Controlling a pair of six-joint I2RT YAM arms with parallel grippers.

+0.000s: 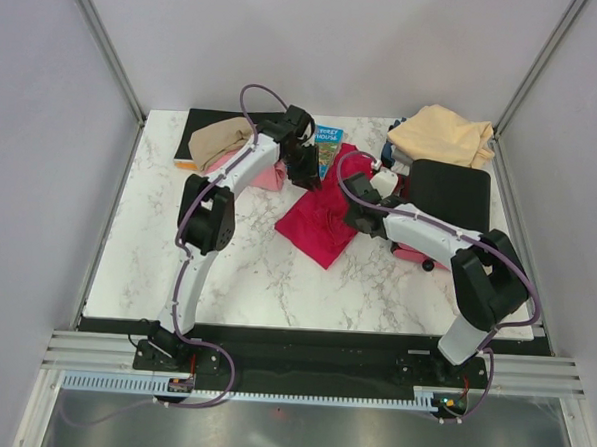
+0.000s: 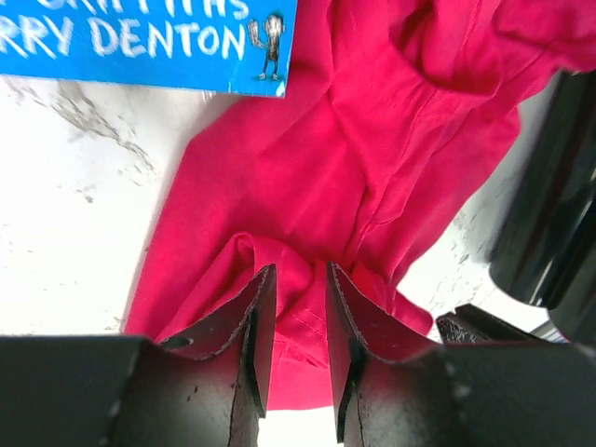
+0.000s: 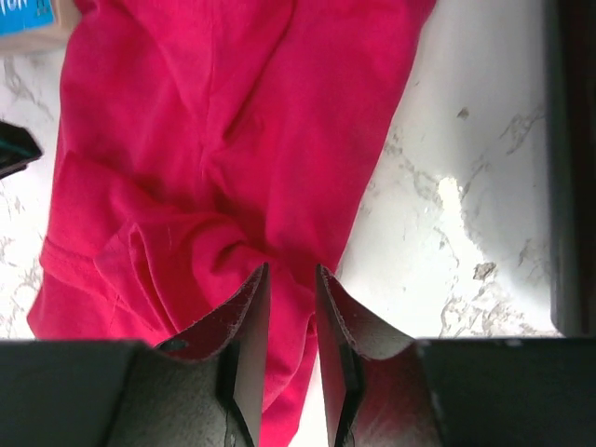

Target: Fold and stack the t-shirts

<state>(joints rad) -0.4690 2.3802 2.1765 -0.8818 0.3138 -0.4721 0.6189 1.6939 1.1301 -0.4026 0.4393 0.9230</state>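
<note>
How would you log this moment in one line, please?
step: folding red t-shirt | left gripper: open over bunched cloth | right gripper: open over bunched cloth

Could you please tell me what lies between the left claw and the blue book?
In the left wrist view, crimson t-shirt cloth fills most of that stretch, then a sliver of bare marble table.

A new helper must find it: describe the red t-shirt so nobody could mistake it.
Start at the white marble table and look to its middle. The red t-shirt lies there crumpled, its far end beside a blue book. It alone is deep crimson; the pink shirt and tan shirt nearby are paler.
</note>
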